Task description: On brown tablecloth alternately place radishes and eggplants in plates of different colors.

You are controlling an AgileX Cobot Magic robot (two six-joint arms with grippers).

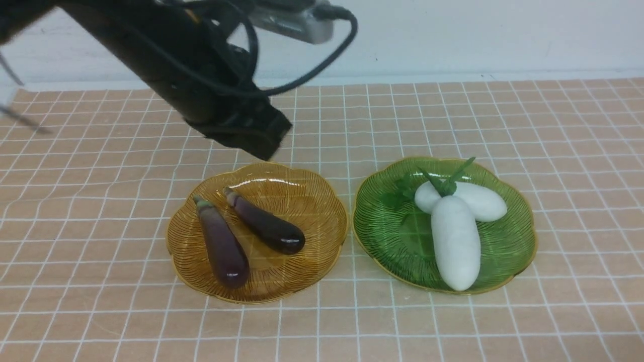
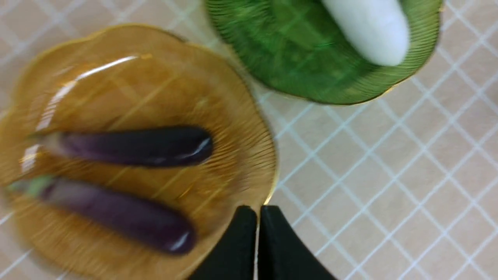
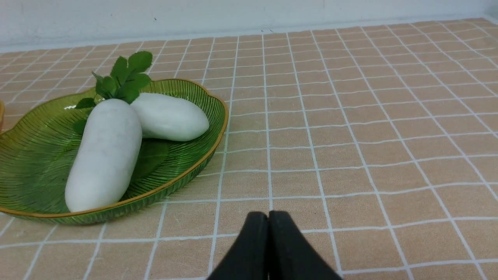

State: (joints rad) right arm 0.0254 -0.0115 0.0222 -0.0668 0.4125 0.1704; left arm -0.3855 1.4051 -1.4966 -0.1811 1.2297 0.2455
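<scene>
While looking out over the surface [image 1: 382,322], see brown cloth [image 1: 578,226] ruled in white squares, rippled a little at the left, running back to a pale, plain wall [image 1: 453,40]. Now for the count: two plates, just beside each other on the cloth, amber [image 1: 312,201] to the left and green [image 1: 382,231] to the right. In amber, two eggplants [image 1: 221,246], stems towards the wall. Over in green, two radishes [image 1: 457,244], one partly hidden behind the other, leafy tops bunched together. And two tools: left tool [image 2: 258,210] narrow, fingers together, empty; right tool [image 3: 268,214] narrow too, gripping nothing, well apart from the radishes.
</scene>
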